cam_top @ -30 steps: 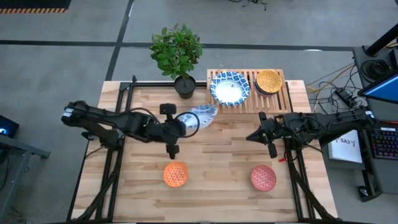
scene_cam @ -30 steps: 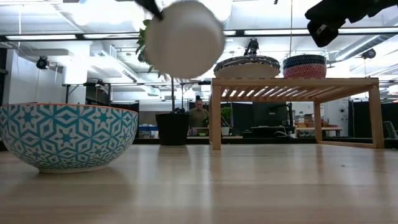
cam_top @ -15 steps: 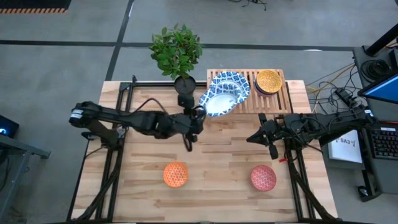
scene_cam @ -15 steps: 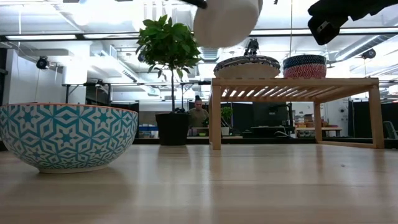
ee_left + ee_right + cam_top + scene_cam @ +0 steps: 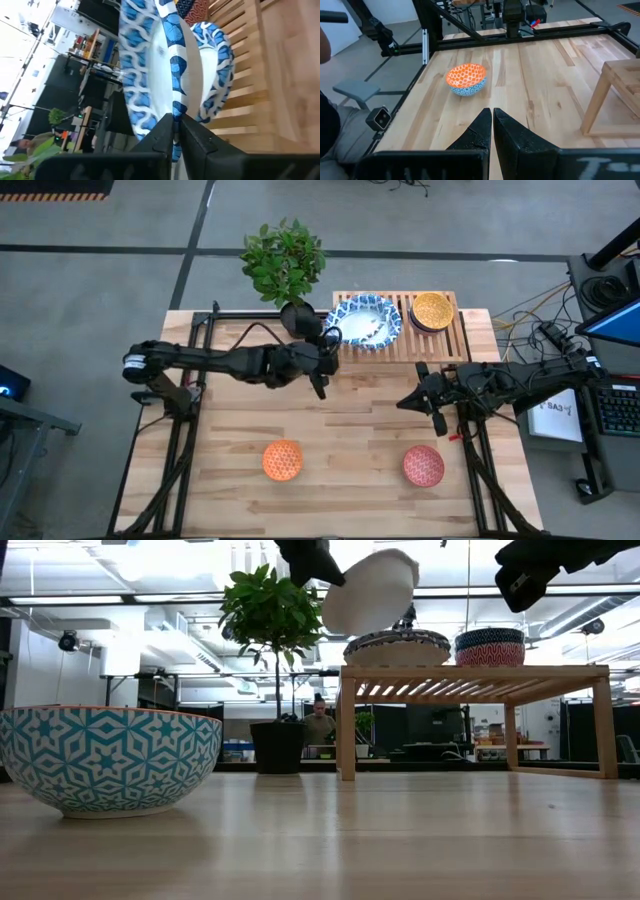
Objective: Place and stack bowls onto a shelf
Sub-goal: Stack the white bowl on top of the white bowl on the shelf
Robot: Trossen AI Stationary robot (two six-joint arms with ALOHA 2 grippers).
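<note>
My left gripper (image 5: 333,340) is shut on a wide blue-and-white patterned bowl (image 5: 366,321), which it holds tilted in the air above the left part of the wooden slat shelf (image 5: 456,338). In the low view the held bowl (image 5: 370,590) hangs just over another blue-and-white bowl (image 5: 397,645) resting on the shelf top (image 5: 470,671). A yellow bowl (image 5: 432,309) sits on top of a stack (image 5: 490,646) at the shelf's right. A small orange bowl (image 5: 282,460) and a pink-red bowl (image 5: 423,466) stand on the table near its front edge. My right gripper (image 5: 403,401) is shut and empty. My left gripper pinches the held bowl's rim (image 5: 173,102) between its two fingers, one on the patterned inside and one on the plain whitish outside, on the side toward the table's left. The fingers come roughly level from the left. The bowl is lifted clear and tilted.
A black pot with a green plant (image 5: 297,315) stands at the table's far edge, just left of the shelf and close to my left gripper. The orange bowl (image 5: 105,755) fills the near left of the low view. The right arm (image 5: 500,385) hovers right of centre.
My left gripper has carried the blue-and-white bowl from mid-table toward the far right, up and over the shelf's left part. The bowl has stayed clear of the table and now hangs tilted above the bowl on the shelf.
</note>
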